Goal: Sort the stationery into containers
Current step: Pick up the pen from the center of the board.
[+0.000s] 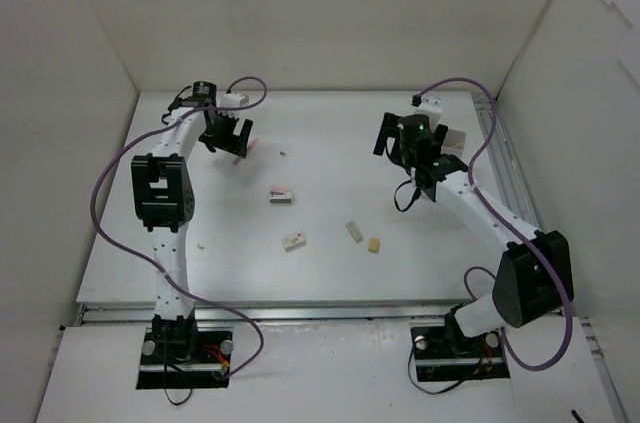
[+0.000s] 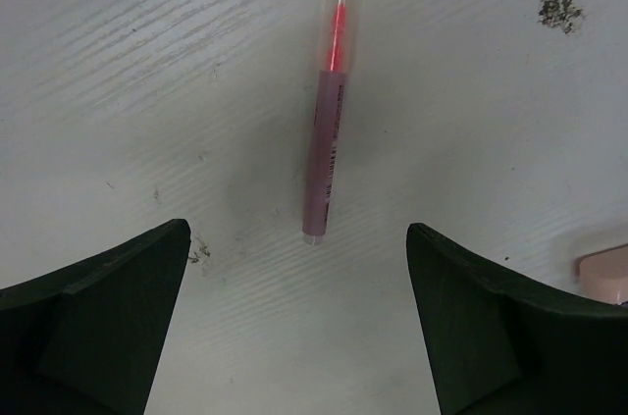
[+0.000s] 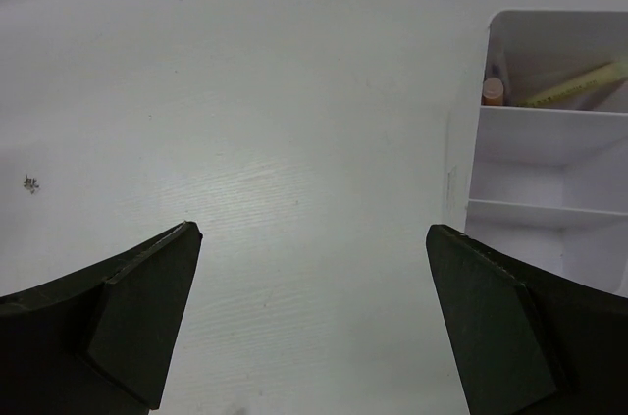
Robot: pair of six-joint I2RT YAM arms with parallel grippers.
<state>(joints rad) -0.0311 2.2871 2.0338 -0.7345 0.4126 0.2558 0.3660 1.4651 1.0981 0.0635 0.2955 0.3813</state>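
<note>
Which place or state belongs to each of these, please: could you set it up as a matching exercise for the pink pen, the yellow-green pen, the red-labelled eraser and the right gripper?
Things
1. pink pen
2. yellow-green pen
3. red-labelled eraser
4. right gripper

Places or states
A. inside the white bin, in an end compartment
B. open and empty, over the table beside the bin
C. lying on the table just ahead of the open left gripper
D. lying near the middle of the table

Pairs: 1-C, 2-A, 3-D, 4-B
</note>
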